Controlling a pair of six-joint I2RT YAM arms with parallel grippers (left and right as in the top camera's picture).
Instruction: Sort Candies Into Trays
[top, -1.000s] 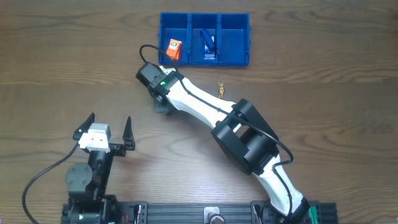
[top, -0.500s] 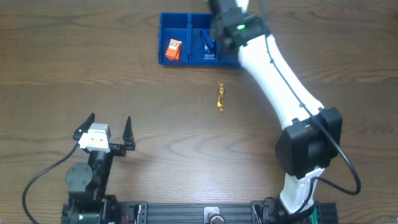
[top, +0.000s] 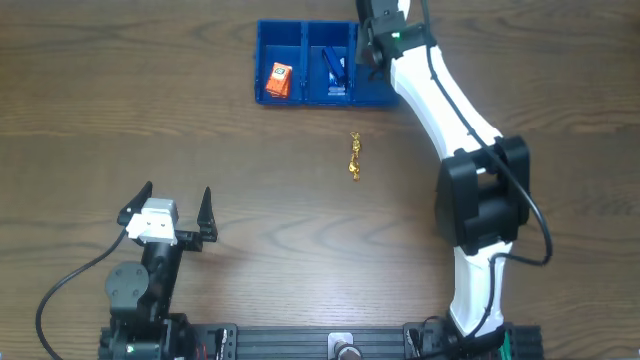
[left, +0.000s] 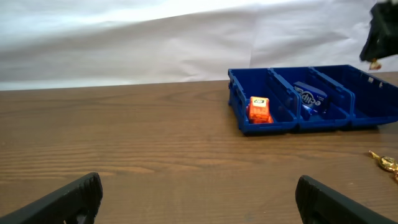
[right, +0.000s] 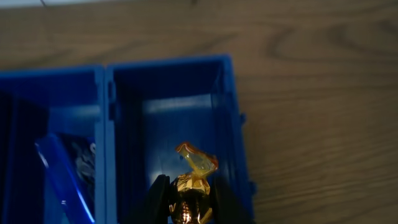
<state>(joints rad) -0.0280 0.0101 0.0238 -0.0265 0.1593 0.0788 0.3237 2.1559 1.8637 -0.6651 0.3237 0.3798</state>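
Observation:
A blue three-compartment tray (top: 262, 60) sits at the table's far side. An orange candy (top: 280, 80) lies in its left compartment and a blue-wrapped candy (top: 335, 70) in the middle one. My right gripper (right: 189, 202) is shut on a gold-wrapped candy (right: 195, 169) and hangs over the tray's right compartment (right: 180, 112). Another gold candy (top: 355, 158) lies on the table in front of the tray. My left gripper (top: 176, 195) stands open near the front left, with nothing between its fingers.
The brown wooden table (top: 150, 120) is bare around the tray and the loose gold candy. The right arm (top: 450, 110) stretches from the front right up to the tray. A white backdrop (left: 124, 43) stands behind the table.
The right arm swung from the table in front of the tray's left side over to the tray's right compartment, carrying the gold candy. The left arm has not moved.

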